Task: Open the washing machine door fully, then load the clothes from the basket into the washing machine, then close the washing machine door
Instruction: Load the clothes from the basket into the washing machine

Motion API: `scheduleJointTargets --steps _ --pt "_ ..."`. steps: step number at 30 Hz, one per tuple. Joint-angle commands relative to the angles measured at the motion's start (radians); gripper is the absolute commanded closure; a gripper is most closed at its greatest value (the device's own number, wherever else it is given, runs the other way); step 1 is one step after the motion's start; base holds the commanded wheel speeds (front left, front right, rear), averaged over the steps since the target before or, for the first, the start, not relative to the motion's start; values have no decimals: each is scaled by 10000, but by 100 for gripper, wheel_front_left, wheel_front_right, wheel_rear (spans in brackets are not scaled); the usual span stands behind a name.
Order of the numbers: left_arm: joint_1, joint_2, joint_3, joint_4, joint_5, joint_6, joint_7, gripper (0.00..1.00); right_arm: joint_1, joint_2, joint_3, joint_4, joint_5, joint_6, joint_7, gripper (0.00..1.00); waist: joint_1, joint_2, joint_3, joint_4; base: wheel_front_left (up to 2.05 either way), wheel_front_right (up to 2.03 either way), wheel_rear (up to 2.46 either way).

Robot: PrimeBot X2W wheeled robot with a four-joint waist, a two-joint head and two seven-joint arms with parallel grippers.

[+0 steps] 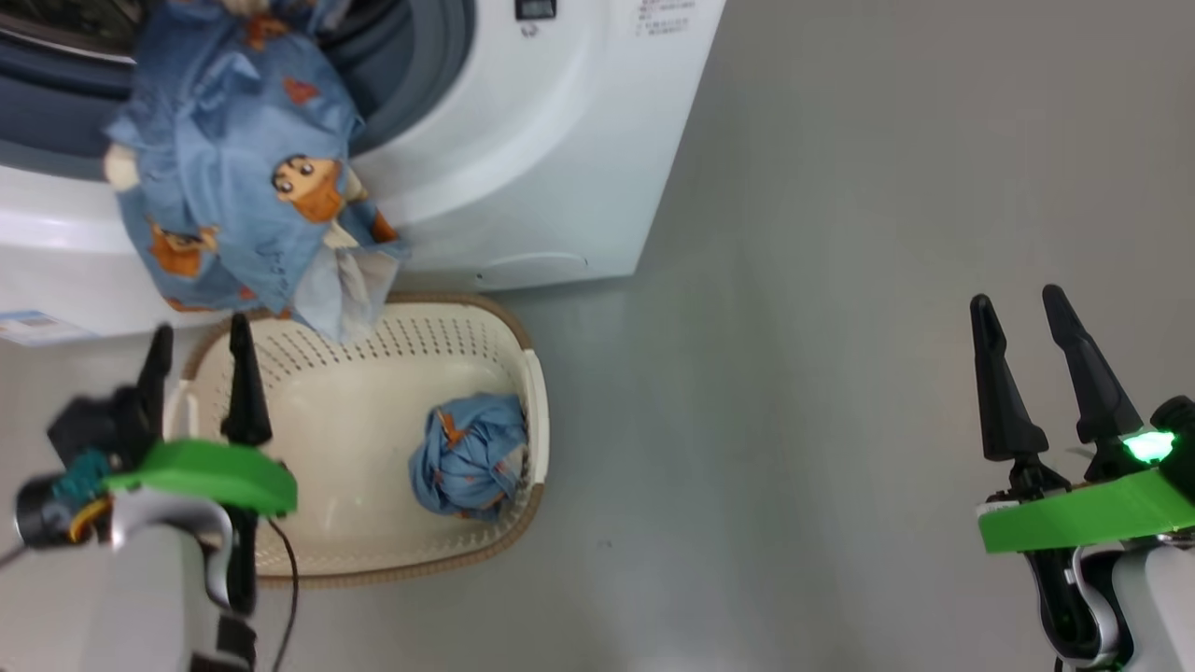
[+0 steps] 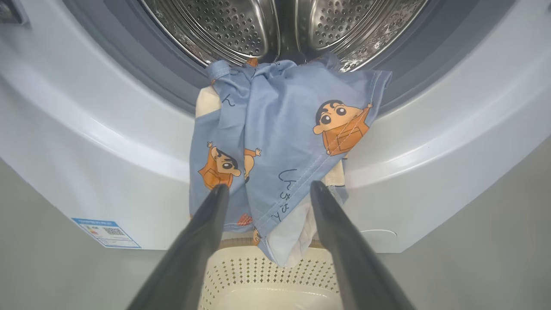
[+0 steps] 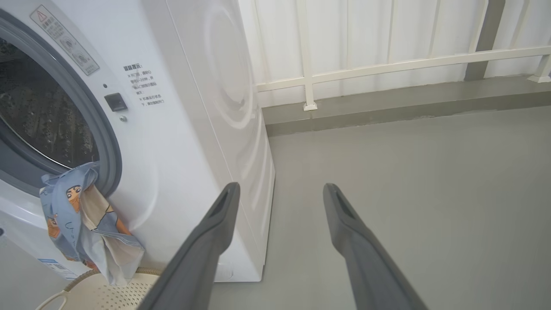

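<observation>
Our left gripper [image 1: 198, 331] has its fingers apart with nothing between them. It is poised above the left end of the basket [image 1: 534, 392] and aimed at the draped bundle [image 2: 275, 142], which hangs just beyond the fingertips. That bundle lies over the lower lip of the washing machine [image 1: 560, 140], its top tucked toward the steel drum [image 2: 224, 30] and its tail dangling down the white front to the basket rim. We judge it only half loaded, so the open fingers sit where they could take hold of it or push it inward. The second bundle [image 1: 471, 453] rests at the basket's right side, not yet loaded. The basket sits just in front of the machine, which keeps each carry short. Our right gripper [image 1: 1016, 299], fingers likewise apart and empty, hangs over bare floor [image 1: 794, 373] well off to the right, out of the way.
</observation>
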State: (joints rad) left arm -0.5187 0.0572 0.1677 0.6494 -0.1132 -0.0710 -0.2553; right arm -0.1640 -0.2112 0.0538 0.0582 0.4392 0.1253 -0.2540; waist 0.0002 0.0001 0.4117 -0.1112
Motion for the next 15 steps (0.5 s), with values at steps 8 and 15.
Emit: scheduleJointTargets --steps 8,15 --pt "-1837 781 468 1347 -118 -188 -65 0 -564 -87 282 -371 151 54 -78 0 -2 -1 1264 -454 0 0 0" --pt "-3040 1298 479 2416 40 -192 -65 0 -816 -22 373 -461 171 54 -78 0 -2 -1 1796 -725 0 0 0"
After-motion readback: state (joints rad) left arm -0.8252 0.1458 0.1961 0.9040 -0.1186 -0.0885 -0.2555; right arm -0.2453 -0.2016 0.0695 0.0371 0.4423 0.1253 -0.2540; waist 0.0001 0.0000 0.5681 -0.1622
